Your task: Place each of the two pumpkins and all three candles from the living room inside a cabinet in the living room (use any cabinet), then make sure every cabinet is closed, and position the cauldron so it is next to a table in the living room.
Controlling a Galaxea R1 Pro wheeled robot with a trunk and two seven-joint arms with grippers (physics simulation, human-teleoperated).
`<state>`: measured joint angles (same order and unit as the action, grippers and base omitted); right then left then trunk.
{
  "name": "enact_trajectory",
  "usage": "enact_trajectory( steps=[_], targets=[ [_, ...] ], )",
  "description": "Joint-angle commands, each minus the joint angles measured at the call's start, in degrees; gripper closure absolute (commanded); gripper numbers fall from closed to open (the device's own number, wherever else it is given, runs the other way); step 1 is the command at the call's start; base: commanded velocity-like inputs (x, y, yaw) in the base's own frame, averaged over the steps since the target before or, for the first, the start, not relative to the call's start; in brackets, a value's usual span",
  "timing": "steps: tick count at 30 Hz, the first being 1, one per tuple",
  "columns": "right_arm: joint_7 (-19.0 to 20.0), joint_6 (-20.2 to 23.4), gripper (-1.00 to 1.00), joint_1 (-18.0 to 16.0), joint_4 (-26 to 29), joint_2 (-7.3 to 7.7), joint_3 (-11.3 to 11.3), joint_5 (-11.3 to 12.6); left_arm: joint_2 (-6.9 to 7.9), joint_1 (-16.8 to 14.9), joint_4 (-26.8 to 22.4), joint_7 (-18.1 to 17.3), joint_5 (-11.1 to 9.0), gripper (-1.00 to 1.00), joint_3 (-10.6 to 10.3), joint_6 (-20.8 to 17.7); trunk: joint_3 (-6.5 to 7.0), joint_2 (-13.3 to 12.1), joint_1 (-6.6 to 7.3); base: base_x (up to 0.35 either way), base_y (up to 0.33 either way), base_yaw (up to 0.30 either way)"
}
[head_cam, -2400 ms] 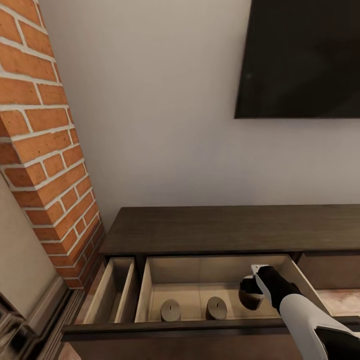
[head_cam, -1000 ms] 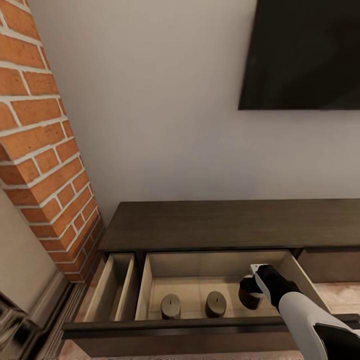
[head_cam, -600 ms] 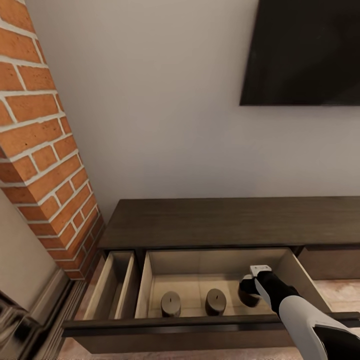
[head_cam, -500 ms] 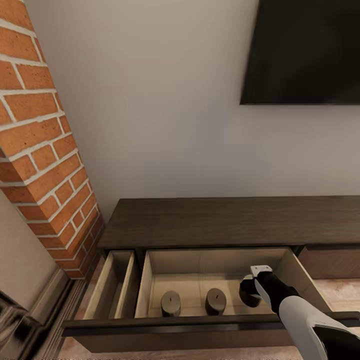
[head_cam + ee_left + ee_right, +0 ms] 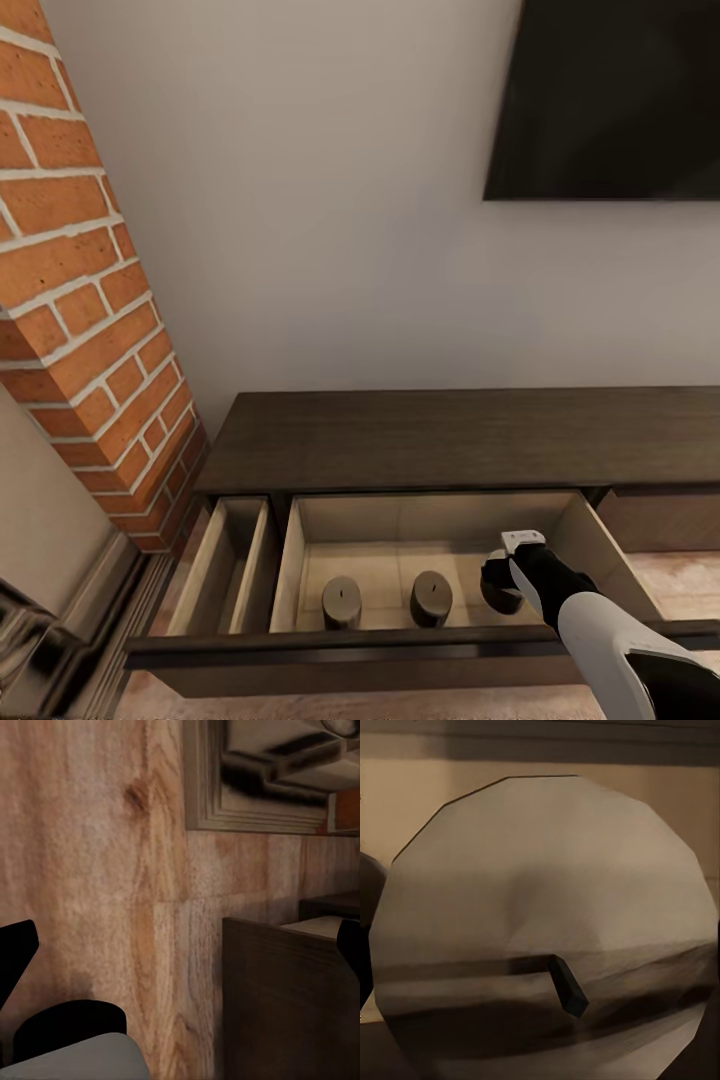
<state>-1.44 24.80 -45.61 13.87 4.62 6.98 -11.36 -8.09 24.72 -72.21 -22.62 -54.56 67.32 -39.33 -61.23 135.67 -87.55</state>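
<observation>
Third candle going into open cabinet drawer
right gripper (image 5: 503, 578) clamped on candle (image 5: 544, 922) by drawer's right wall; two candles (image 5: 342, 602) near front edge; early release may tip it.

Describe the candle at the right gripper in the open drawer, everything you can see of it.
The third candle is a short, stubby cream-beige cylinder, matte and wax-like, with a flat faceted top and a small dark wick leaning off-centre. In the head view it sits at the right gripper, inside the cabinet's open pale-wood drawer, to the right of two other candles. The gripper hides most of it there, so whether the fingers clamp it or it rests on the drawer floor cannot be told.
</observation>
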Motion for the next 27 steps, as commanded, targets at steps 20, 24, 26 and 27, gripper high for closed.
enact_trajectory(
  steps=[20, 24, 26, 27],
  targets=[
    [0.03, 0.25, 1.00, -0.01, 0.08, 0.04, 0.50, -0.41, -0.17, -0.04, -0.04, -0.19, -0.12, -1.00, 0.10, 1.38, -0.44, -3.20, 1.77, 0.000, 0.000, 0.000],
    [0.03, 0.25, 1.00, -0.01, 0.10, 0.04, 0.51, -0.41, -0.17, -0.03, -0.04, -0.22, -0.15, -1.00, 0.10, 1.36, -0.80, -3.20, 1.77, 0.000, 0.000, 0.000],
    [0.03, 0.25, 1.00, -0.01, 0.10, 0.04, 0.50, -0.41, -0.14, -0.02, -0.04, -0.23, -0.12, -1.00, 0.10, 1.36, -0.99, -3.20, 1.77, 0.000, 0.000, 0.000],
    [0.03, 0.25, 1.00, -0.01, 0.10, 0.04, 0.49, -0.41, -0.12, -0.02, -0.04, -0.21, -0.12, -1.00, 0.10, 1.36, -1.08, -3.20, 1.77, 0.000, 0.000, 0.000]
  ],
)
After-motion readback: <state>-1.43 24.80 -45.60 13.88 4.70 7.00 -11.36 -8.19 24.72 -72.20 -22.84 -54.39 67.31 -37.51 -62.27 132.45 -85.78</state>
